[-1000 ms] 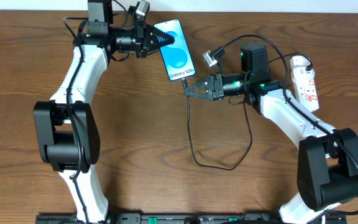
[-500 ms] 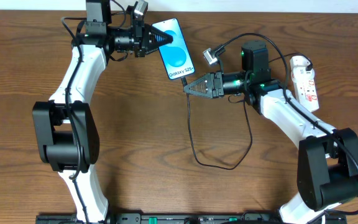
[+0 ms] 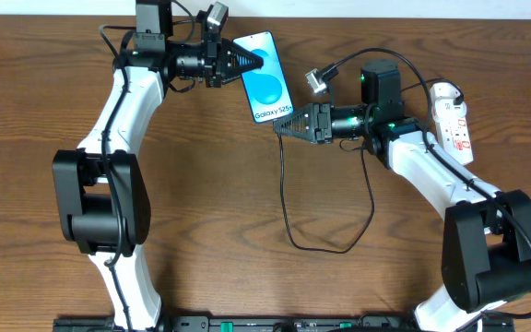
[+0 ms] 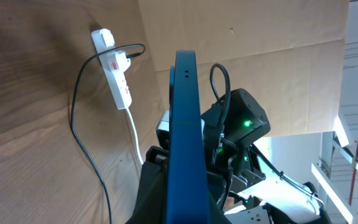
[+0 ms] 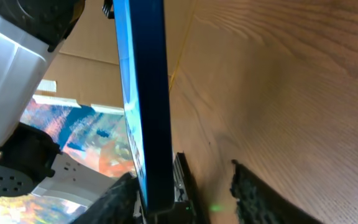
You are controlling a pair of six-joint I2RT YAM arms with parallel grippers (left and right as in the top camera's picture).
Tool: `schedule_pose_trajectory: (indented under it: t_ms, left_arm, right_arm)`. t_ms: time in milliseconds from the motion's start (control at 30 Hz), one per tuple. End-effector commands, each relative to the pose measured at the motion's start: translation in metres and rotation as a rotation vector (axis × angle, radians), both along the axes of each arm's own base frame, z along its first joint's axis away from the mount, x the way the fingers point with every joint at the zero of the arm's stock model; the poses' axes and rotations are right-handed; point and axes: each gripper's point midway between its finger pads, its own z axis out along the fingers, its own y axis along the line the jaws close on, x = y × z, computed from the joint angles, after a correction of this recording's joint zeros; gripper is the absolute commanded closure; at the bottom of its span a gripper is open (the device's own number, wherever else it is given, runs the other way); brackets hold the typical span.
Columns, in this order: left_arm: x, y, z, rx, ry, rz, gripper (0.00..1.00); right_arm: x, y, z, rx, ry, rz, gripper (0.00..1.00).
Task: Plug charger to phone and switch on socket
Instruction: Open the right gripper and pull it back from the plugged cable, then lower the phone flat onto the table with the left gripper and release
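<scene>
brown wooden table fills the overhead view, and the left wrist view shows cardboard behind it. the left gripper is clamped on the top end of the phone, whose blue screen faces up. since a second ago this arm and the phone have slid a little to the right. the right gripper has moved up and is now right at the phone's bottom end. its fingers were together before. now they stand apart, and the right wrist view shows the phone's thin edge between them, well clear of one finger. the charger runs from that bottom end down the table in a big loop and back up toward the right arm. i cannot tell if its plug is all the way in. the white socket lies at the far right, in the same place as before, well apart from the phone.
</scene>
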Motion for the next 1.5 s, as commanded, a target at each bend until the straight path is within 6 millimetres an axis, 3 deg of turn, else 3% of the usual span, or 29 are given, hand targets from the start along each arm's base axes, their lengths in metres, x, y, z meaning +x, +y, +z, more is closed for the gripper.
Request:
schedule_pose_trajectory:
  t_ms: [0,167,233,333,367,500,667,800,900,1100,1133,1467]
  left_arm:
    - [-0.009,0.001,0.015,-0.038,-0.033,-0.041,0.93]
    - [0.0,0.002,0.003,0.015,-0.051,0.015,0.93]
    - [0.004,0.003,-0.007,0.048,-0.037,0.05,0.93]
    - [0.007,0.005,-0.023,0.094,0.011,0.09,0.93]
    - [0.006,0.005,-0.027,0.102,0.022,0.094,0.93]
    - [0.002,0.006,-0.038,0.107,0.046,0.091,0.93]
    - [-0.005,0.006,-0.055,0.117,0.069,0.087,0.93]
    - [-0.007,0.01,-0.081,0.176,0.12,0.126,0.93]
    - [-0.012,0.015,-0.112,0.251,0.18,0.172,0.93]
    - [-0.019,0.023,-0.148,0.345,0.257,0.219,0.93]
    - [-0.021,0.027,-0.164,0.396,0.295,0.239,0.93]
    - [-0.028,0.027,-0.205,0.422,0.389,0.223,0.93]
  right_arm:
    - [0.0,0.0,0.001,0.014,-0.02,0.021,0.46]
    - [-0.004,0.0,0.005,0.034,-0.062,0.054,0.37]
    - [-0.003,-0.002,0.005,0.034,-0.063,0.051,0.2]
    - [0.001,-0.006,0.004,0.03,-0.067,0.035,0.02]
    - [0.003,-0.008,0.004,0.029,-0.067,0.026,0.01]
    - [0.01,-0.017,0.002,0.021,-0.065,-0.004,0.01]
    - [0.017,-0.025,-0.014,-0.046,-0.039,-0.068,0.01]
    - [0.021,-0.031,-0.034,-0.137,-0.01,-0.124,0.01]
    - [0.023,-0.037,-0.05,-0.213,0.013,-0.165,0.01]
    - [0.025,-0.041,-0.058,-0.26,0.014,-0.189,0.01]
    - [0.024,-0.041,-0.059,-0.262,0.011,-0.187,0.01]
    - [0.023,-0.041,-0.059,-0.264,0.004,-0.182,0.01]
